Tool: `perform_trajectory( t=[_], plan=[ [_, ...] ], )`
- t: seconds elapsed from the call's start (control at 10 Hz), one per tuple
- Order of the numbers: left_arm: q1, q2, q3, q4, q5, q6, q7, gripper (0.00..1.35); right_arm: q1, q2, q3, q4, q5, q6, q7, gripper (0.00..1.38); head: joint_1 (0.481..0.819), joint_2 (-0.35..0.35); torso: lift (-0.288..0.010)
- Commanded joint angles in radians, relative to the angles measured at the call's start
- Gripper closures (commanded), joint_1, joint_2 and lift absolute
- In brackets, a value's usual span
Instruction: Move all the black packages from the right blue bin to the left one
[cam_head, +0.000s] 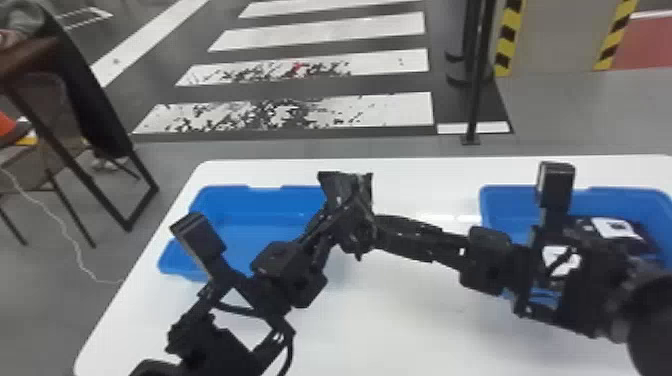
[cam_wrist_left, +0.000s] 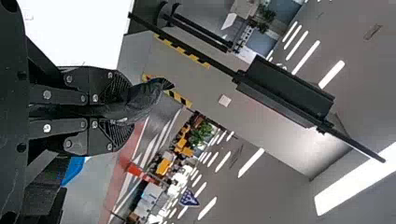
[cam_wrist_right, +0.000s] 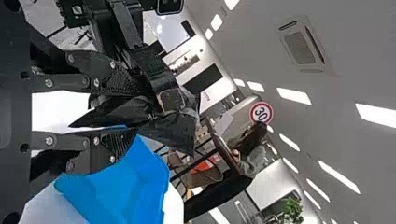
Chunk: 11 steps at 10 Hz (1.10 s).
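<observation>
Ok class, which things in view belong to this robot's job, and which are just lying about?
Part of the job:
Left blue plastic bin
Right blue plastic bin
Black package with white label, inside the right bin
Left gripper, holding a crumpled black package
Right gripper

Just around:
White cable on the floor
Thin black post

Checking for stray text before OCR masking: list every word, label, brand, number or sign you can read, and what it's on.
"30": round red-rimmed sign in the room behind, right wrist view.
White label on a black package in the right blue bin: too blurred to read.
Blue shield-shaped emblem in the left wrist view's background: too small to read.
No other readable text.
</observation>
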Motion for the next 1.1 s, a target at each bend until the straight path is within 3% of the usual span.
perform_trajectory(
  t=[0.0,0.1,0.3,0.5,0.6,0.7,0.8,1.0],
  plan=[
    [-0.006,-0.002,0.039,0.007,-0.068,-0.034,0.036,1.21,0.008,0.002,-0.002,0.019,-0.015,-0.007,0.000,0.23,0.695,0.223,-0.140],
    [-0.033,-0.007,0.085,0.066,-0.189,-0.086,0.075,1.21,0.020,0.003,-0.012,0.021,-0.009,-0.009,0.000,0.05,0.695,0.243,-0.140],
    [-0.116,-0.013,0.171,0.275,-0.435,-0.248,0.170,1.21,0.035,0.005,-0.042,0.016,0.001,-0.009,0.000,0.13,0.695,0.310,-0.140],
    [-0.160,-0.014,0.221,0.383,-0.642,-0.373,0.234,1.21,0.045,0.005,-0.068,0.016,0.017,-0.009,0.000,0.13,0.695,0.350,-0.140],
    [-0.170,-0.014,0.217,0.449,-0.610,-0.444,0.245,0.96,0.047,0.005,-0.082,0.024,0.027,-0.009,-0.001,0.13,0.695,0.350,-0.140],
    [-0.153,-0.013,0.195,0.461,-0.516,-0.486,0.245,0.39,0.052,0.005,-0.106,0.029,0.045,-0.009,-0.009,0.13,0.695,0.350,-0.140],
    [-0.136,-0.013,0.175,0.461,-0.441,-0.540,0.211,0.03,0.062,0.008,-0.144,0.029,0.065,-0.009,-0.024,0.13,0.695,0.350,-0.140],
    [-0.099,-0.013,0.145,0.439,-0.315,-0.643,0.093,0.14,0.074,0.017,-0.221,-0.001,0.168,0.015,-0.081,0.14,0.695,0.350,-0.140]
  ],
)
